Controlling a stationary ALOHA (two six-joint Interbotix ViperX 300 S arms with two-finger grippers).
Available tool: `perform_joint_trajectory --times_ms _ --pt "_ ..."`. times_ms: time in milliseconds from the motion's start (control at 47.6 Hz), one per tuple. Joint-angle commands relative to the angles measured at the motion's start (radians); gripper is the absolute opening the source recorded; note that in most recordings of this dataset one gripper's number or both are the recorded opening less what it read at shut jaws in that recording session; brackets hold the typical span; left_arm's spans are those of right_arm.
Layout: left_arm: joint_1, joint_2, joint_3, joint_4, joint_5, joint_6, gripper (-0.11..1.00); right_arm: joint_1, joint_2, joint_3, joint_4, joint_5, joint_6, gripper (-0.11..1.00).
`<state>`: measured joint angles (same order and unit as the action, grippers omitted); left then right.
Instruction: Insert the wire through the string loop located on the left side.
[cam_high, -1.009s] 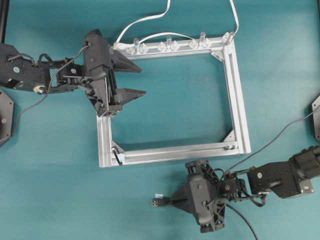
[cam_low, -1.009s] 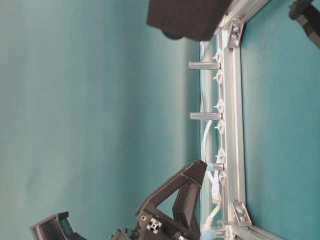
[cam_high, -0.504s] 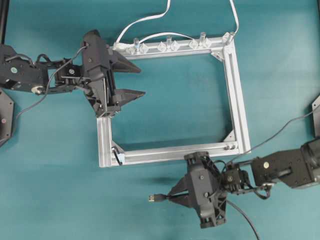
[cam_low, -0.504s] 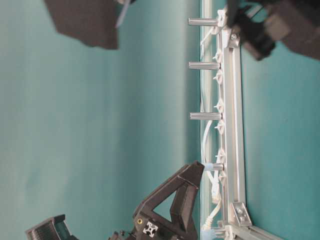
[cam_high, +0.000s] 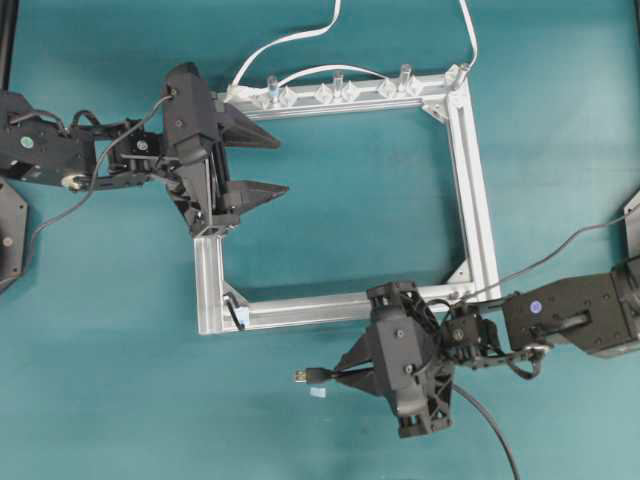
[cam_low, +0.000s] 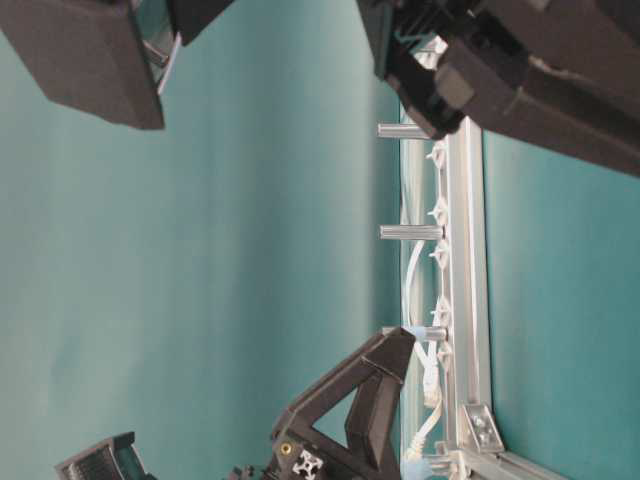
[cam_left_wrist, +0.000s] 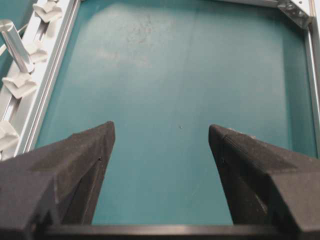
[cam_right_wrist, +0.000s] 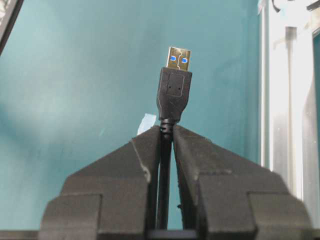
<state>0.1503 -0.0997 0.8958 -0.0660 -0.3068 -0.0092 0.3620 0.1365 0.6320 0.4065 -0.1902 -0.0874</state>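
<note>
The wire (cam_high: 310, 376) is a thin black cable ending in a black plug with a metal tip (cam_right_wrist: 174, 90). My right gripper (cam_high: 342, 373) is shut on the cable just behind the plug, which points left, below the frame's near rail. In the right wrist view the cable runs between the closed fingers (cam_right_wrist: 166, 131). The string loop (cam_high: 236, 314) is a small dark loop at the near-left corner of the silver frame (cam_high: 470, 200), left of the plug and a little farther back. My left gripper (cam_high: 282, 164) hangs open and empty over the frame's left rail (cam_left_wrist: 161, 131).
A white flat cable (cam_high: 290, 40) runs loosely behind the clear clips and posts (cam_high: 335, 93) along the frame's far rail. A small pale scrap (cam_high: 318, 392) lies on the teal table below the plug. The right arm's own cable (cam_high: 485, 435) trails toward the near edge.
My right gripper has carried the wire up and slightly left, closer to the frame's near rail. The left gripper has barely moved and stays open.
</note>
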Motion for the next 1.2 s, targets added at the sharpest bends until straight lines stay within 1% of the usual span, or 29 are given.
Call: perform_joint_trajectory --times_ms 0,168,357,420,631,736,1177 --pt "-0.006 -0.02 -0.006 0.003 -0.006 -0.003 0.76 0.0 -0.034 -0.026 -0.003 0.0 -0.002 0.11" --pt "-0.006 -0.02 -0.006 0.003 -0.006 -0.002 0.76 -0.008 -0.034 -0.028 -0.003 0.002 -0.003 0.11" --pt "-0.006 -0.02 -0.003 0.003 -0.006 0.0 0.76 -0.041 -0.032 -0.023 -0.009 0.003 -0.003 0.11" --pt "-0.006 -0.02 -0.002 0.003 -0.006 0.0 0.76 -0.057 -0.032 -0.023 -0.021 0.011 -0.003 0.11" --pt "-0.008 -0.02 0.003 0.003 -0.006 -0.002 0.76 -0.1 -0.034 -0.028 -0.098 0.054 -0.003 0.11" --pt "-0.009 -0.02 0.006 0.003 -0.006 -0.002 0.76 -0.117 -0.032 -0.029 -0.126 0.061 -0.005 0.11" --pt "-0.023 -0.02 0.02 0.003 -0.006 -0.003 0.76 -0.166 -0.032 -0.034 -0.166 0.072 -0.005 0.11"
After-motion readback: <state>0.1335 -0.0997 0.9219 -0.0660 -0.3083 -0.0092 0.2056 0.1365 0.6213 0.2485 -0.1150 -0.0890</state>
